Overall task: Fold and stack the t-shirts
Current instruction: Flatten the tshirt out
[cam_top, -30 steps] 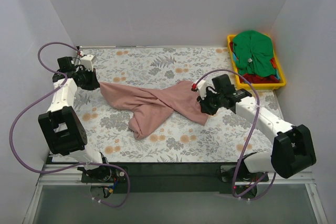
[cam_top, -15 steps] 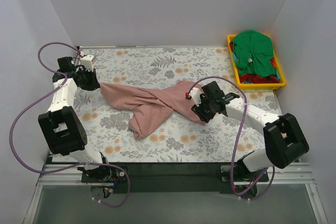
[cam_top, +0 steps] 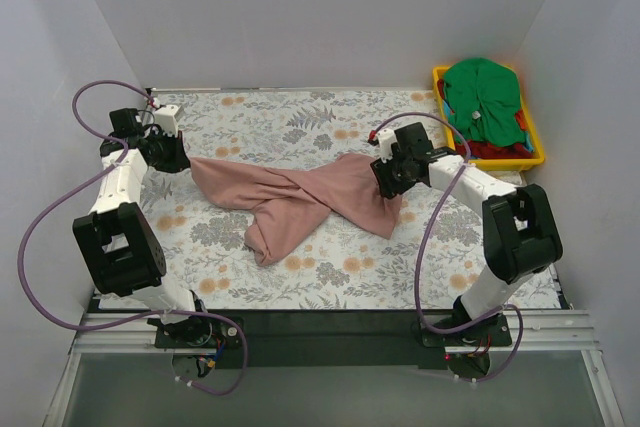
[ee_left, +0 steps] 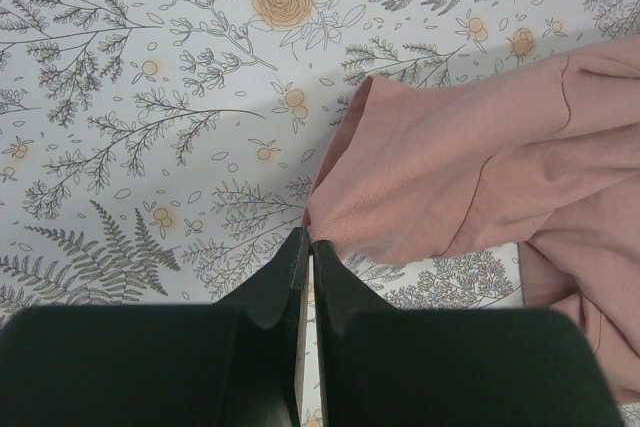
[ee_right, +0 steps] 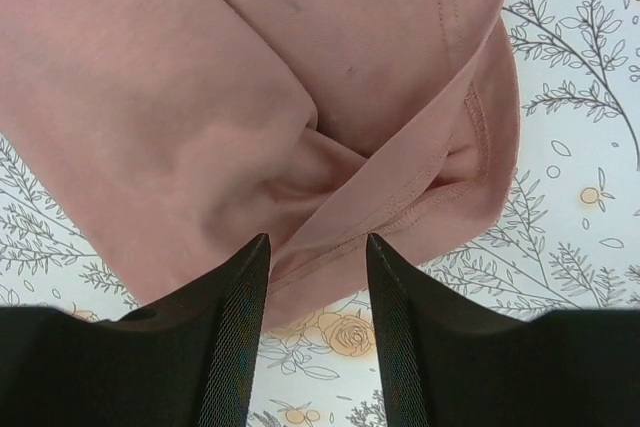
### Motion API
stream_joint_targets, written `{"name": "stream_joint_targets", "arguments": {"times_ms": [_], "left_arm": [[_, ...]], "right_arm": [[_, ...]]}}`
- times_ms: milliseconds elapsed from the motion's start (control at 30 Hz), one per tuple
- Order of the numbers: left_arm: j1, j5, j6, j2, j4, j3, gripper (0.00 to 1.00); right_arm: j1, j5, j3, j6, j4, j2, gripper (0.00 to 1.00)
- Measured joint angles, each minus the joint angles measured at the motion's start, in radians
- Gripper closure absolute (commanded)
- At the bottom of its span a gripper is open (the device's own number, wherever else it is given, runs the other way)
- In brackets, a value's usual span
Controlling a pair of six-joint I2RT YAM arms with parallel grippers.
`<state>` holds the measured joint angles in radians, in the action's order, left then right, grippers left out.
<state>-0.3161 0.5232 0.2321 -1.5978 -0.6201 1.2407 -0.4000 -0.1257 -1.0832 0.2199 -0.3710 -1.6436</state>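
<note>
The dusty pink t-shirt (cam_top: 300, 197) lies crumpled and twisted across the middle of the floral table cover. My left gripper (cam_top: 178, 159) is at the shirt's left end; in the left wrist view the gripper (ee_left: 307, 237) is shut with the corner of the pink shirt (ee_left: 440, 187) pinched at its tips. My right gripper (cam_top: 386, 181) is open just above the shirt's right end; in the right wrist view the gripper (ee_right: 317, 247) straddles the stitched hem of the pink shirt (ee_right: 400, 212). A bright green t-shirt (cam_top: 485, 97) lies on red cloth (cam_top: 492, 151) in the bin.
The yellow plastic bin (cam_top: 541, 155) stands at the back right corner, close to the right wall. The floral table cover (cam_top: 330, 267) spans the table. Grey walls close in the left, back and right sides. Purple cables loop from both arms.
My right gripper has swung from the shirt's near right edge towards the back, and now sits over its right hem. The left gripper and the shirt have stayed put.
</note>
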Motion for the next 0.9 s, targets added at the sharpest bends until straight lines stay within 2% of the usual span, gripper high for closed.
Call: {"name": "stream_joint_targets", "arguments": {"times_ms": [100, 167, 200, 233, 300, 333, 433, 900], "left_arm": [[0.0, 0.0, 0.0, 0.0, 0.0, 0.0, 1.0], [0.0, 0.0, 0.0, 0.0, 0.0, 0.0, 1.0], [0.0, 0.0, 0.0, 0.0, 0.0, 0.0, 1.0], [0.0, 0.0, 0.0, 0.0, 0.0, 0.0, 1.0], [0.0, 0.0, 0.0, 0.0, 0.0, 0.0, 1.0], [0.0, 0.0, 0.0, 0.0, 0.0, 0.0, 1.0], [0.0, 0.0, 0.0, 0.0, 0.0, 0.0, 1.0], [0.0, -0.001, 0.001, -0.005, 0.0, 0.024, 1.0]], "right_arm": [[0.008, -0.017, -0.011, -0.026, -0.004, -0.028, 0.49], [0.011, -0.027, -0.022, -0.039, -0.011, -0.048, 0.53], [0.013, -0.031, -0.027, -0.042, -0.015, -0.057, 0.58], [0.014, -0.035, -0.033, -0.047, -0.019, -0.065, 0.67], [0.015, -0.038, -0.041, -0.055, -0.027, -0.074, 0.74], [0.019, -0.039, -0.045, -0.058, -0.031, -0.075, 0.83], [0.034, -0.039, -0.06, -0.06, -0.04, -0.075, 0.99], [0.121, -0.069, -0.147, -0.059, -0.051, -0.031, 0.99]]}}
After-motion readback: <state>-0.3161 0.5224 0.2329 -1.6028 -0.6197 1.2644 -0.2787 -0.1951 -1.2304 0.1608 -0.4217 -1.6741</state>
